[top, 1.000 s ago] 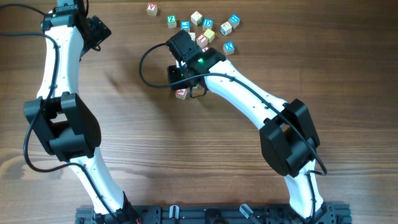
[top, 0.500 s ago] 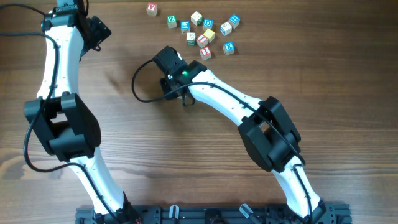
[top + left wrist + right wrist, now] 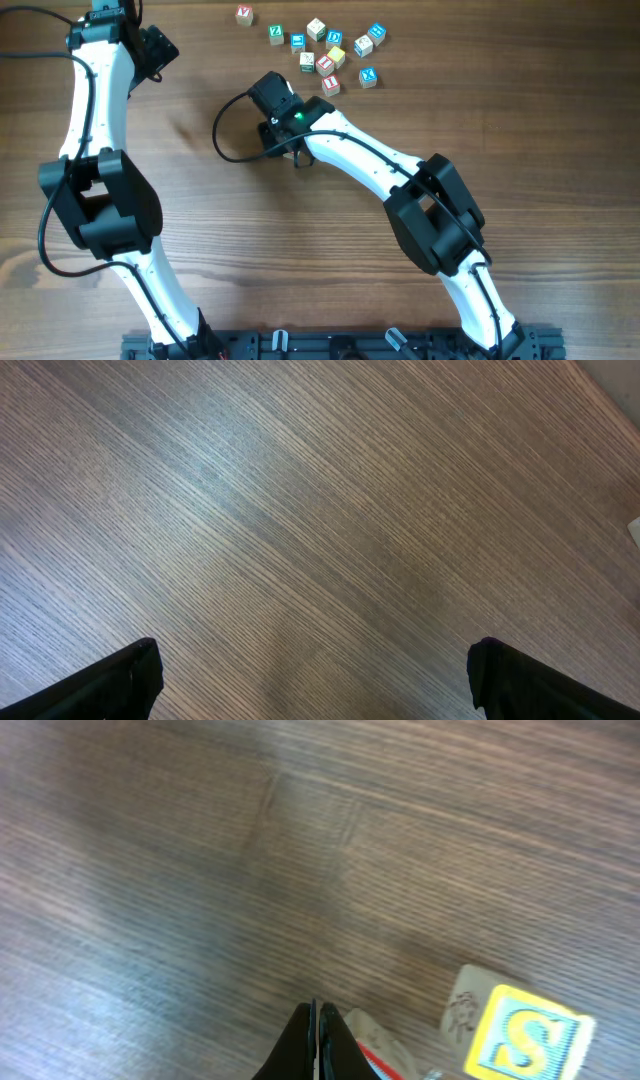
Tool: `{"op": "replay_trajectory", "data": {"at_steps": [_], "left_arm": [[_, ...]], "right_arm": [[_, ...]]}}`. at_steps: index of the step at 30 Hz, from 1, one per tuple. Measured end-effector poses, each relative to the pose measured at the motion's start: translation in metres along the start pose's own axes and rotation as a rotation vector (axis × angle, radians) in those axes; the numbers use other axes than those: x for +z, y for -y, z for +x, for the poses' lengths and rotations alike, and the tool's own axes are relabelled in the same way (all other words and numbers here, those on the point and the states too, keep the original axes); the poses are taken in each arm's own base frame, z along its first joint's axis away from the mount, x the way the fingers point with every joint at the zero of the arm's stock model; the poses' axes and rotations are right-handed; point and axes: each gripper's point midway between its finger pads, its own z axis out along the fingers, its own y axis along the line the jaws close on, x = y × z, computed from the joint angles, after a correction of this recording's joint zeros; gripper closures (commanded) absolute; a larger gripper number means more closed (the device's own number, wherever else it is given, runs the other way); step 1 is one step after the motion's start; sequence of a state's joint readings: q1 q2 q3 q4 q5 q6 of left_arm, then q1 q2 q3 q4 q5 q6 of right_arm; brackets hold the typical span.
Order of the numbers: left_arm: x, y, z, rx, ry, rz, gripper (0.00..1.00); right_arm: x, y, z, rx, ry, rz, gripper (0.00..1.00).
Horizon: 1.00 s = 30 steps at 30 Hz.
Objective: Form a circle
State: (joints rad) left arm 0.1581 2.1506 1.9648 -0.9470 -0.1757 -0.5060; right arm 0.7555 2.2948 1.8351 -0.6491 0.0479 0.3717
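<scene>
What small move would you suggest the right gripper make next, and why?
Probably a short sideways nudge of the red-lettered cube toward the yellow S cube. The right gripper is shut, its tips right beside the red-lettered cube. A small gap separates the two cubes, and the other letter cubes lie scattered farther up the table, so no ring is formed yet.

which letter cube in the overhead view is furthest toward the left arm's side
The red-lettered cube near the top edge. It sits alone, with bare wood between it and the green-lettered cube, the next one over.
</scene>
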Motion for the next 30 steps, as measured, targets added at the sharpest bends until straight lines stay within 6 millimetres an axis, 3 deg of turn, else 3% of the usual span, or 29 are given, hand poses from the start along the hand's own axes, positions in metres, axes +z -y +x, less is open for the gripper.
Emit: {"op": "replay_trajectory", "data": {"at_steps": [6,12,21,30], "left_arm": [[0.000,0.000,0.000,0.000,0.000,0.000,0.00],[0.000,0.000,0.000,0.000,0.000,0.000,0.00],[0.000,0.000,0.000,0.000,0.000,0.000,0.00],[0.000,0.000,0.000,0.000,0.000,0.000,0.00]], "right_arm": [[-0.002,-0.022,0.012,-0.034,-0.064,-0.131,0.96],[-0.004,-0.025,0.029,-0.034,-0.136,-0.160,0.96],[-0.004,-0.015,0.038,-0.034,-0.170,-0.110,0.96],[-0.003,-0.004,0.033,-0.042,-0.146,-0.044,0.96]]}}
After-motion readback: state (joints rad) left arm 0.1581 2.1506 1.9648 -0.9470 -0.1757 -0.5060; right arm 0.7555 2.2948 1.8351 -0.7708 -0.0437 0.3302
